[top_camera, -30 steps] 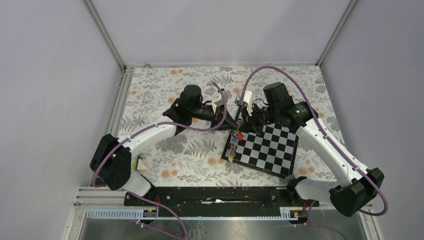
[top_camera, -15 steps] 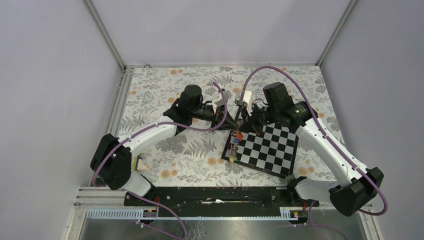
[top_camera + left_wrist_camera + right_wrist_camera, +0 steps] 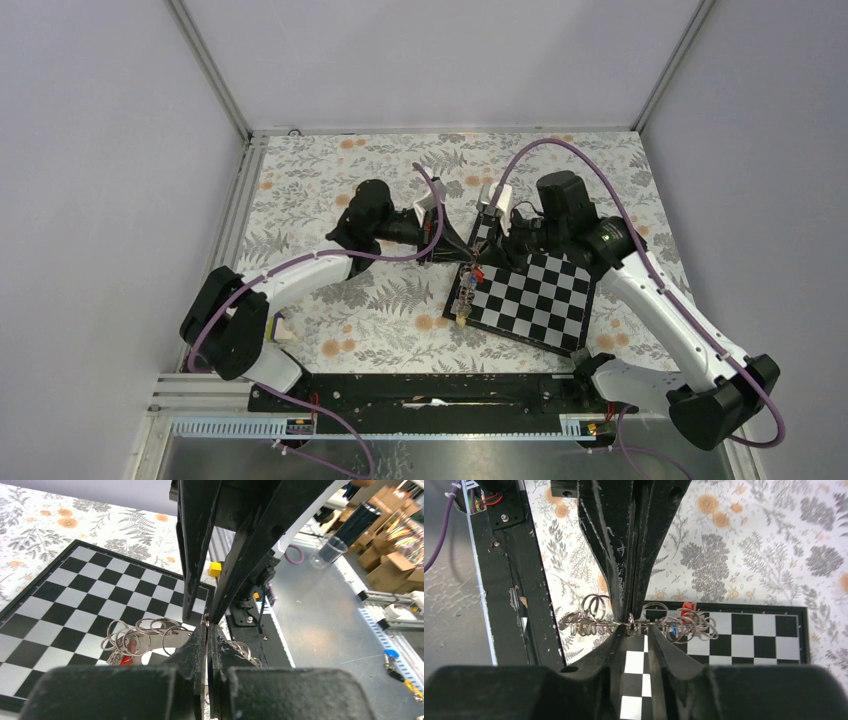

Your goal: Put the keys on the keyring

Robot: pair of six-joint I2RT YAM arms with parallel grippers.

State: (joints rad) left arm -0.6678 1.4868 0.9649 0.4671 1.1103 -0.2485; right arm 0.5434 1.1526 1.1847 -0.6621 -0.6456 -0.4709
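Observation:
In the right wrist view the keyring (image 3: 596,624) hangs edge-on as a thin horizontal wire just above the chessboard (image 3: 754,640). Small split rings and keys with a red head (image 3: 687,606) and a blue head (image 3: 672,628) are strung along it. My left gripper (image 3: 207,627) is shut, its tips pinching the ring's wire. Its fingers (image 3: 626,575) come down from the top of the right wrist view. My right gripper (image 3: 638,632) faces it tip to tip, open, with board squares showing between its jaws. From above, both grippers (image 3: 462,255) (image 3: 483,252) meet over the board's left corner, the red key (image 3: 478,272) just below.
The chessboard (image 3: 540,300) lies tilted on the floral cloth (image 3: 330,180). A yellow tag (image 3: 462,318) hangs from the keyring over the board's left edge. A yellow cube (image 3: 215,569) sits beyond the board. The black base rail (image 3: 430,390) runs along the near edge.
My left gripper has closed on the ring. My right gripper has opened and its arm has drawn slightly back to the right. The left arm has shifted a little left.

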